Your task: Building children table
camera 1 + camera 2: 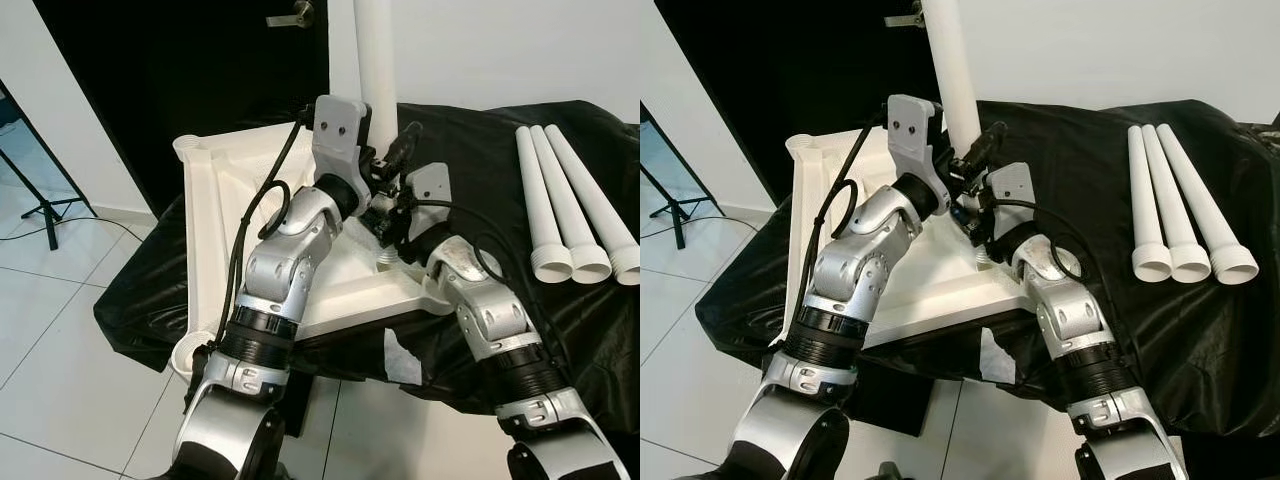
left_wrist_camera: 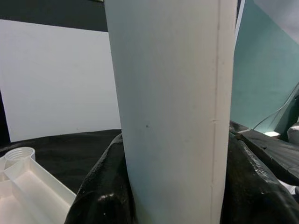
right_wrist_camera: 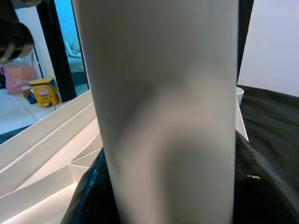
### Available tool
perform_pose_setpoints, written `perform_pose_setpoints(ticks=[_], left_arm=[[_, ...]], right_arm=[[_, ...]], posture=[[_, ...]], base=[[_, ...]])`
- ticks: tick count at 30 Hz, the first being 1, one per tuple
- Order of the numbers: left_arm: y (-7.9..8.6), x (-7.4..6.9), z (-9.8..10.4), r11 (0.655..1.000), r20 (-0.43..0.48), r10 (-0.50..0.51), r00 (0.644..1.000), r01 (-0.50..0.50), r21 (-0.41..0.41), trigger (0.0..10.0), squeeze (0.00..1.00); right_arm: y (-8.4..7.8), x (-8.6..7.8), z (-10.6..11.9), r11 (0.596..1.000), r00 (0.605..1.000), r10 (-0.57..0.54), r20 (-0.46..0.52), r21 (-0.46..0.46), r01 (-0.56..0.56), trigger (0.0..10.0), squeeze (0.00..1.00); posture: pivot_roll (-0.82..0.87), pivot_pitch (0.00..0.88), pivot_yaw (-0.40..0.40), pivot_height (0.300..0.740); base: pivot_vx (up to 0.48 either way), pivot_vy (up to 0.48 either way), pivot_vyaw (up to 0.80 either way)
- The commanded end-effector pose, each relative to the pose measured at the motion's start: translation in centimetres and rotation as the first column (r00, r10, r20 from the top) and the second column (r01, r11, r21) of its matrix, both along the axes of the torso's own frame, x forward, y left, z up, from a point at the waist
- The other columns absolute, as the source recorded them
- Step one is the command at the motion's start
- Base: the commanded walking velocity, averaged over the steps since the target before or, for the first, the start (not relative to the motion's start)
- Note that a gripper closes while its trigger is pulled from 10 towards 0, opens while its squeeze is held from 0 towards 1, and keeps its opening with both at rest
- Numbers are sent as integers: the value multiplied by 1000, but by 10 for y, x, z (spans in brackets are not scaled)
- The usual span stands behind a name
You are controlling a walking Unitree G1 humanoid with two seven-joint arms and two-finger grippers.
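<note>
So the white tabletop panel (image 1: 250,200) is lying upside down on a worktop (image 1: 500,160) covered in black cloth, ribs and corner sockets facing up. One white table leg (image 1: 377,60) stands upright at the near right corner of the panel, and its top is cut off by the frame edge, so no idea how tall it goes. Where it meets the panel is hidden behind the wrists and cables.

Both arms are on that leg. The left gripper (image 1: 385,160) comes in from the left and the right gripper (image 1: 395,215) sits just below it, low on the leg. From the head cameras the fingers are mostly buried behind the wrist housings. The wrist cameras help more: in each one the leg (image 2: 173,112) takes up the middle with black finger pads (image 2: 100,191) pressed on both sides, so the jaws of both look closed around the leg. Same story on the right wrist, pads (image 3: 91,196) hugging the leg (image 3: 163,112).

Three spare legs (image 1: 575,205) lie side by side on the cloth off to the right, touching each other, flared ends toward the robot. The outermost one is partly clipped by the frame. Behind the worktop there's a dark door (image 1: 180,70) with a lever handle, and a white tiled floor (image 1: 60,340) below.
</note>
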State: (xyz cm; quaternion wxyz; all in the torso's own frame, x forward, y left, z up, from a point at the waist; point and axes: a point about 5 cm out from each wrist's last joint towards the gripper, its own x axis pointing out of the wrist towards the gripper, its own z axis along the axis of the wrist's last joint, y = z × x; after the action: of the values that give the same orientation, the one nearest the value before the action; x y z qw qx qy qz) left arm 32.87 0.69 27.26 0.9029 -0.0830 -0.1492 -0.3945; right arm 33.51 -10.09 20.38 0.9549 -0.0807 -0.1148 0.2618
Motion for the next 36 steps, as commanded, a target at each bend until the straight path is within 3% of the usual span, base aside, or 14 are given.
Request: perform_pose_setpoints(ticks=[1, 6, 7, 9, 10, 11, 12, 14, 15, 23, 36], left_arm=[[-11, -9, 4, 999, 28, -53, 998, 52, 8, 10000, 0], [-13, -13, 4, 998, 44, -64, 997, 63, 18, 10000, 0], [-15, -17, 4, 995, 46, -101, 994, 100, 16, 10000, 631], [-16, -18, 4, 993, 43, -116, 992, 116, 11, 10000, 631], [-16, -19, 4, 991, 42, -130, 991, 130, 6, 10000, 1000], [-16, -19, 4, 991, 42, -130, 991, 130, 6, 10000, 1000], [-16, -19, 4, 991, 48, -131, 990, 130, 15, 10000, 1000], [-16, -19, 4, 992, 53, -128, 990, 127, 26, 10000, 1000], [-16, -20, 5, 991, 58, -130, 990, 128, 30, 10000, 0], [-10, -21, 12, 990, 96, -140, 985, 139, 21, 10000, 0], [24, -14, 6, 997, 81, -72, 994, 70, 25, 10000, 0]], right_arm=[[4, 2, 0, 1000, 1000, 13, -26, 10, -12, 0, 0], [3, 4, -2, 1000, 998, -8, -58, 26, 9, 0, 0], [1, 5, -5, 998, 996, -38, -79, 38, 41, 353, 0], [1, 6, -5, 998, 995, -47, -84, 40, 51, 353, 0], [1, 6, -5, 998, 995, -54, -81, 39, 57, 8235, 0], [1, 6, -5, 998, 995, -54, -81, 39, 57, 8235, 0], [1, 7, -6, 997, 995, -63, -83, 42, 66, 10000, 0], [0, 7, -6, 996, 994, -72, -82, 43, 76, 10000, 0], [0, 8, -6, 995, 993, -83, -83, 45, 87, 10000, 0], [-10, 12, -8, 984, 983, -159, -95, 70, 166, 10000, 0], [-24, 10, -12, 961, 965, -253, -65, 98, 258, 10000, 0]], posture=[[11, 0, 17, 740], [12, 0, 18, 740], [12, 0, 20, 740], [12, 0, 20, 740], [11, 0, 22, 740], [11, 0, 22, 740], [10, 0, 22, 740], [10, 0, 23, 740], [10, 0, 25, 740], [13, 0, 22, 740], [19, 0, 22, 740]], base=[[0, 0, 0], [0, 0, 0], [0, 0, 0], [0, 0, 0], [0, 0, 0], [0, 0, 0], [0, 0, 0], [0, 0, 0], [0, 0, 0], [0, 0, 0], [0, 0, 0]])
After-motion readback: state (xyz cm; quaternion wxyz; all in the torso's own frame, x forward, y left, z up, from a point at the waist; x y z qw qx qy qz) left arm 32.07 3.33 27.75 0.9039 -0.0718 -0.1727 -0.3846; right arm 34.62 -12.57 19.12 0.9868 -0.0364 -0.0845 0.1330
